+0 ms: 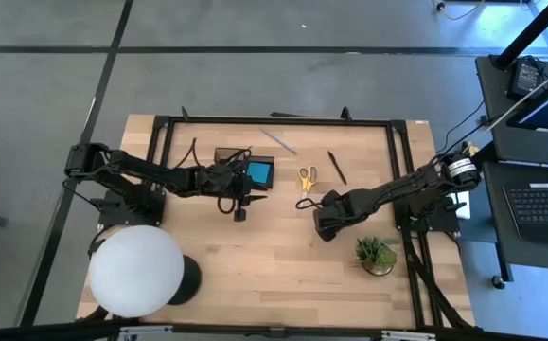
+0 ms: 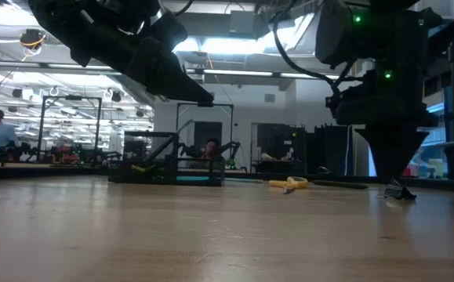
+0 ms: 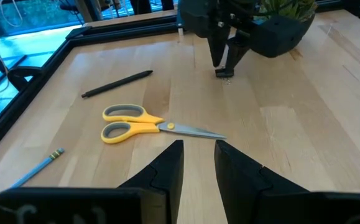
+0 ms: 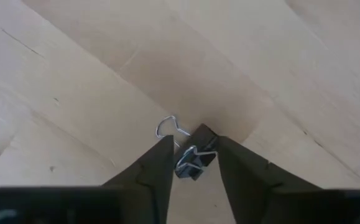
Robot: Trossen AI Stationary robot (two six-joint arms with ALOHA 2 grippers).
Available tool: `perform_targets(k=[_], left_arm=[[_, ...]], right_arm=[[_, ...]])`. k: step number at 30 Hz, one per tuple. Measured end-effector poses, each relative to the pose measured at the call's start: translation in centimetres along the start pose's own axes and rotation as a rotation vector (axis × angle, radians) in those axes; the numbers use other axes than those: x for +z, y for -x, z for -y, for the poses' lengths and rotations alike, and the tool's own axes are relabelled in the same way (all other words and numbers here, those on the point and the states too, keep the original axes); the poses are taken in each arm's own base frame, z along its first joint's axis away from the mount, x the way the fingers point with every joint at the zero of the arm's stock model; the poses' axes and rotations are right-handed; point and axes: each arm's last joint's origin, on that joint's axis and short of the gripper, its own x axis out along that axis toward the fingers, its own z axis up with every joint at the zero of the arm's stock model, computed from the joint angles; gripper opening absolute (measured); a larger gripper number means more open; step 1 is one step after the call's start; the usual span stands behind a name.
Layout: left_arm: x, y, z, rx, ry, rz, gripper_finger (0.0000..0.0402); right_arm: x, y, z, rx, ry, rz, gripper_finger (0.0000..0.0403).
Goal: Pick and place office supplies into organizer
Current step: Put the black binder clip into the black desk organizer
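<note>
A small black clip (image 4: 192,163) with wire handles lies on the wooden table right of centre. My right gripper (image 4: 194,155) points straight down on it, closing on it, also seen in the high view (image 1: 309,206) and low view (image 2: 395,184). The yellow-handled scissors (image 1: 307,178) and a dark pen (image 1: 337,167) lie just beyond it, a blue pencil (image 1: 278,141) farther back. The black organizer (image 1: 231,156) holds a blue note pad (image 1: 259,172). My left gripper (image 3: 198,155) hovers beside the organizer, open, with nothing between its fingers. My right gripper has the clip's black body (image 4: 195,167) between its two part-open fingers, coming from above and pointing down. One wire handle (image 4: 167,127) sticks out flat beyond the fingertips. The clip still rests on the table.
A big white globe lamp (image 1: 136,270) stands at the near left corner and a green potted plant (image 1: 376,254) near the right arm. A black metal frame (image 1: 274,120) borders the table. Bare wood lies between the lamp and the plant.
</note>
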Motion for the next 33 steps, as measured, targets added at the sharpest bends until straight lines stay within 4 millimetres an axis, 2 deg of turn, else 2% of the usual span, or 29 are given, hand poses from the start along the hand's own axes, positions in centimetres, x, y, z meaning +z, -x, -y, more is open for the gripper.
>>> perform_targets(k=[13,24,33], left_arm=[[-0.13,0.0,0.02,-0.002,0.0,-0.013,0.0086],[-0.2,0.0,0.03,-0.003,-0.001,-0.02,0.0086],[-0.2,0.0,0.03,-0.003,0.0,-0.021,0.0086]], right_arm=[[0.18,-0.48,-0.02,-0.026,0.0,0.02,0.0074],[0.14,-0.68,-0.02,-0.038,0.004,0.013,0.0014],[0.14,-0.68,-0.03,-0.037,0.026,0.011,0.0015]])
